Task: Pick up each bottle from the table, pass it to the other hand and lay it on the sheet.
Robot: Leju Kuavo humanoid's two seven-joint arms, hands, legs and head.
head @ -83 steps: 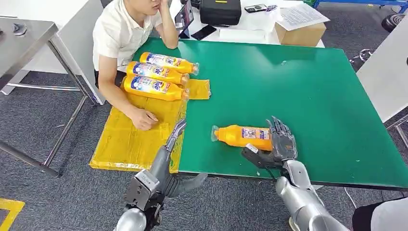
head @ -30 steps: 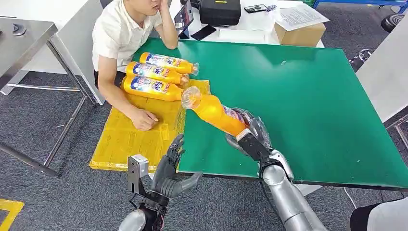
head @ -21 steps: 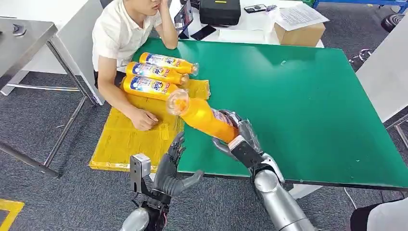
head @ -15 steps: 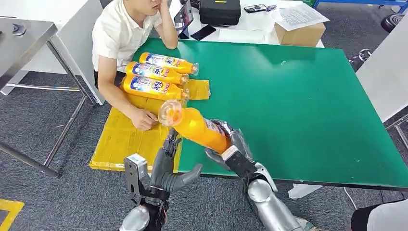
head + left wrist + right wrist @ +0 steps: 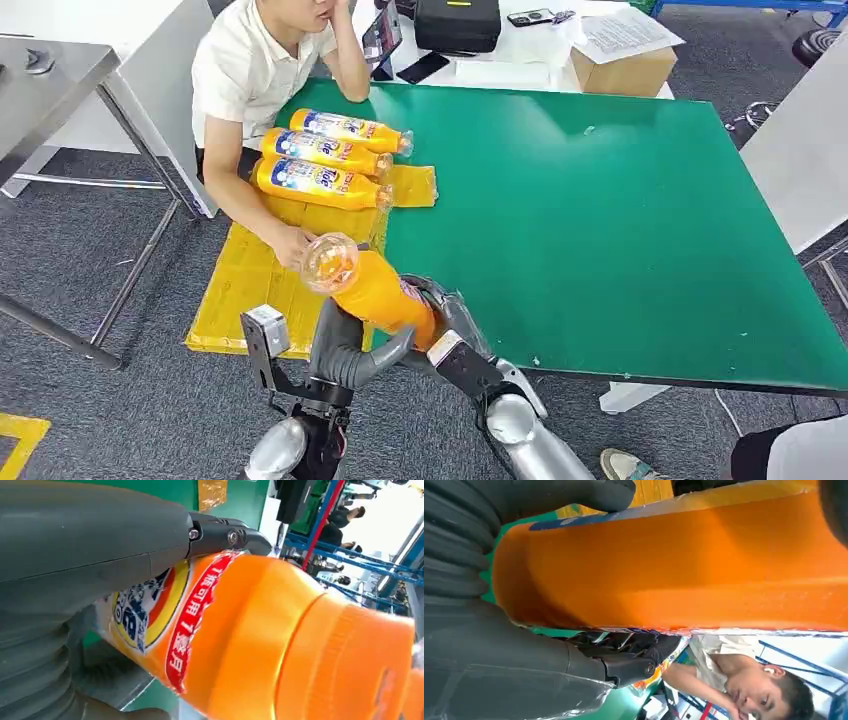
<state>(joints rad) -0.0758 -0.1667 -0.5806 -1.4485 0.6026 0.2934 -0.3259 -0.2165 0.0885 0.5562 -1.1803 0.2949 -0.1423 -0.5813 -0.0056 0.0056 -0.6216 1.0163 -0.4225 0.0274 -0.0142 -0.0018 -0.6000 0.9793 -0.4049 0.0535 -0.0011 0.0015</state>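
An orange bottle (image 5: pixel 378 292) with a clear cap end hangs tilted over the table's front left corner, cap toward the yellow sheet (image 5: pixel 250 290). My right hand (image 5: pixel 452 335) grips its lower body. My left hand (image 5: pixel 345 350) is under the bottle, which lies in the fork between its spread thumb and its fingers. In the left wrist view the fingers of my left hand (image 5: pixel 100 535) lie along the label of the bottle (image 5: pixel 280 630). The right wrist view has my right hand (image 5: pixel 499 670) wrapped around the bottle (image 5: pixel 674 565). Three more bottles (image 5: pixel 320 152) lie side by side on the sheet's far end.
A person sits at the far left of the green table (image 5: pixel 600 200), one hand (image 5: pixel 290 240) resting on the sheet close to the bottle's cap. A cardboard box (image 5: pixel 625 65) and a black case (image 5: pixel 458 22) stand beyond the table's far edge.
My right hand lifted the bottle off the table and carried it left and toward me. My left hand came down a little and now sits under the bottle.
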